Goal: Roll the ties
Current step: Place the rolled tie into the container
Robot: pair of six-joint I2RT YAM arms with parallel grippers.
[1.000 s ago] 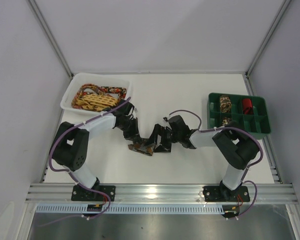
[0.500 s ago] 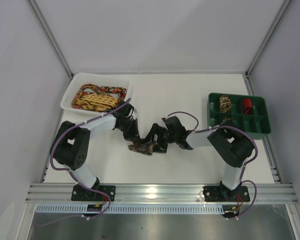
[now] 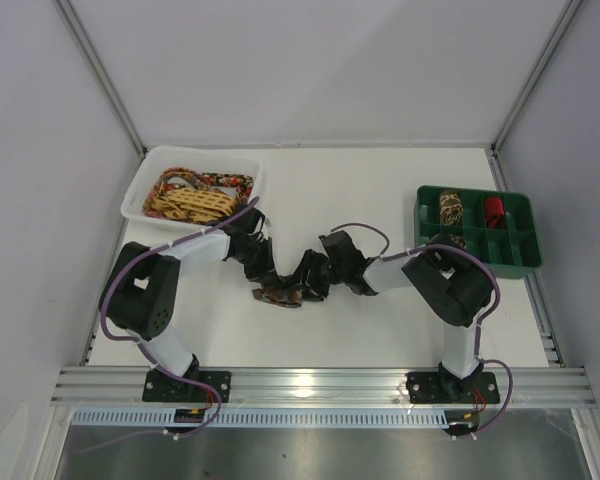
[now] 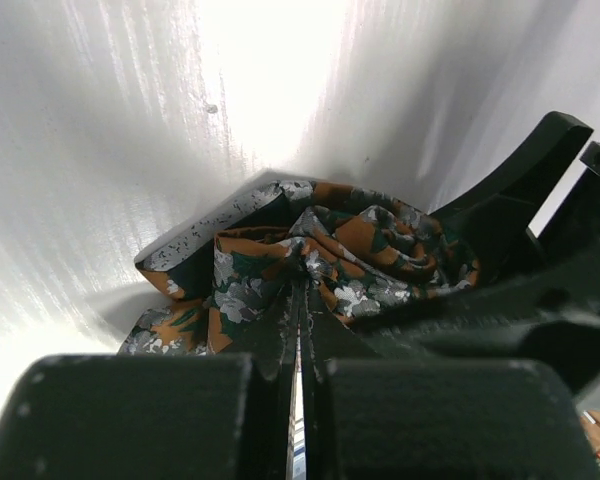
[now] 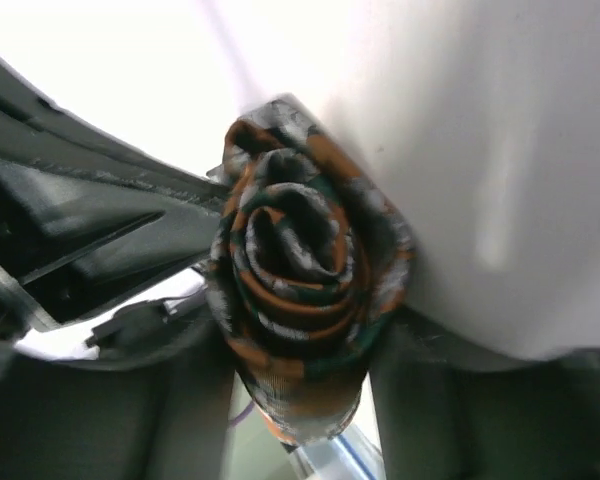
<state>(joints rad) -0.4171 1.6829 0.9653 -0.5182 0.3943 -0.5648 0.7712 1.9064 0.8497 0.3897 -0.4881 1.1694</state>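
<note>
Now — tie coil (image 5: 302, 268) | wedged between right end effector (image 5: 305, 395) fingers

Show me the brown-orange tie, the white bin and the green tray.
brown-orange tie (image 5: 300, 265): right wrist view, coil's centre.
white bin (image 3: 137, 190): top view, left wall.
green tray (image 3: 520, 266): top view, near wall.
</note>
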